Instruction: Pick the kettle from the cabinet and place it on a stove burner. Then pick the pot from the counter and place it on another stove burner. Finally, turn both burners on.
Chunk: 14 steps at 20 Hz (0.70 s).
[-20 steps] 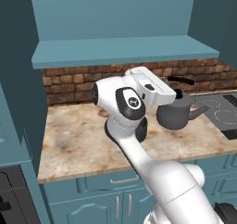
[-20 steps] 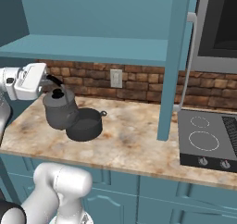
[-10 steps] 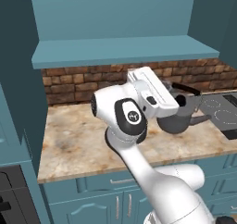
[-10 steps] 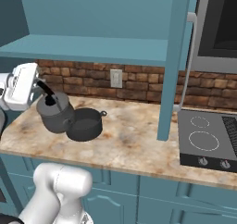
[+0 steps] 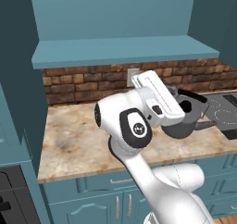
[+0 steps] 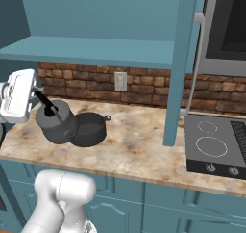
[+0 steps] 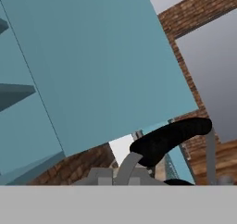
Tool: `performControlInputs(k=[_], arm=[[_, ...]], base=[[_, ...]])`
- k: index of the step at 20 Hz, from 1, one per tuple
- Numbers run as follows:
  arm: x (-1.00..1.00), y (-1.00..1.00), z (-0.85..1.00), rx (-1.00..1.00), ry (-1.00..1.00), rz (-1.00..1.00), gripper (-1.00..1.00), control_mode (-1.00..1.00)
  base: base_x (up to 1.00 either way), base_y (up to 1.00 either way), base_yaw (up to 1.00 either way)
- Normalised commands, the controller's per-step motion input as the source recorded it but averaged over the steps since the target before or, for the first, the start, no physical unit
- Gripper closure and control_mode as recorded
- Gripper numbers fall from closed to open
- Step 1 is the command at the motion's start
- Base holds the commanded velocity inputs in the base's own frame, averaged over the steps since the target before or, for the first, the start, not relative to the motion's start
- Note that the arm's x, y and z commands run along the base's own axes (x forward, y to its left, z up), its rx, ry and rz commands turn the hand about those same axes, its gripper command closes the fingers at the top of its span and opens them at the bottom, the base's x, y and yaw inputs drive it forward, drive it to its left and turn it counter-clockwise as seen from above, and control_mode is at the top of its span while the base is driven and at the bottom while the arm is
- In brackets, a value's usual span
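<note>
**A:** Gripper (image 6: 41, 98) status?

**B:** From my seat it reads as clamped on the kettle's (image 6: 54, 121) black handle. In the right base view the white hand sits at 9 o'clock of the frame, with the black handle running from it down to the kettle lid. I cannot see the finger tips themselves. The hand view gives me the black handle (image 7: 170, 139) in close-up, crossing from centre toward 3 o'clock, with the gripper's own grey body just below it.

**A:** Kettle position?

**B:** It hangs tilted over the counter (image 6: 134, 150), just left of the pot (image 6: 89, 128). In the right base view the two overlap, so I cannot tell whether they touch. In the left base view the arm covers most of the kettle (image 5: 183, 121); I get its dark body and spout at 3 o'clock, and the pot is hidden behind it.

**A:** What does the right side add?

**B:** The cabinet (image 6: 96, 49) shelf at 12 o'clock, its open door edge-on with the long silver handle (image 6: 192, 68), and the cooktop (image 6: 216, 148) at 4 o'clock with two white burner rings (image 6: 211, 146) and front knobs (image 6: 209, 168). The left base view catches only a corner of that cooktop (image 5: 227, 112) at 3 o'clock, but shows the brick backsplash (image 5: 74, 84) and wall socket (image 5: 132, 72) behind the arm.
</note>
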Motion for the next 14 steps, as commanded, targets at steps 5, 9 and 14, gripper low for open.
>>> performControlInputs(k=[5, 9, 14], arm=[[-0.08, 0.0, 0.0, 0.0, 0.17, -0.03, 1.0, -1.0], [-0.01, 0.0, 0.0, 0.0, 0.07, -0.01, 1.0, -1.0], [0.0, 0.0, 0.04, 0.0, 0.0, 0.0, 1.0, -1.0]], base=[[0.0, 0.0, 0.0], [0.0, 0.0, 0.0], [0.0, 0.0, 0.0]])
